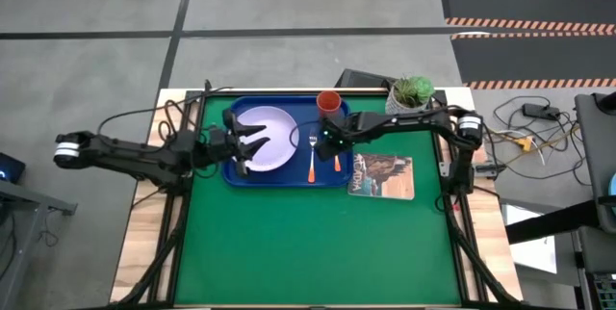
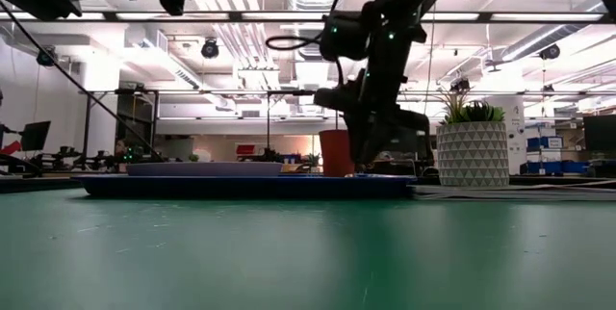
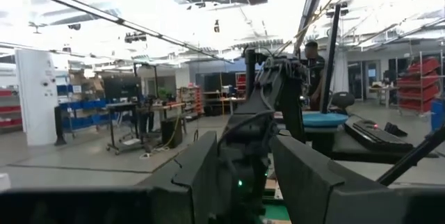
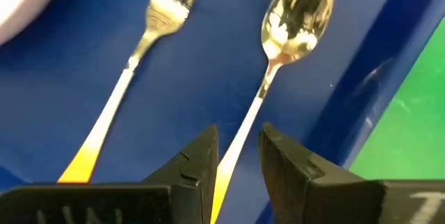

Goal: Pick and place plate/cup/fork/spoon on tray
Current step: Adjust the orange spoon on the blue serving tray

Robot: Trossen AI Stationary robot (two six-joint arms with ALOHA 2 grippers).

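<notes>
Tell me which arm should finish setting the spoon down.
Right. Its pincer straddles the spoon handle low over the tray, beside the fork. The left pincer hovers over the plate, farther off.

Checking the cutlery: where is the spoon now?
The spoon lies in the tray, right of the fork, between the right gripper fingers.

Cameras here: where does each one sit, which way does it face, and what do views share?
High: overhead, looking down; both arms, tray, plate.
Low: tabletop level, looking across; right gripper down at the tray.
Left wrist: raised, facing the room; left gripper open.
Right wrist: looking down past its fingers at fork and spoon.
Shared: high and right wrist both show fork and spoon.
</notes>
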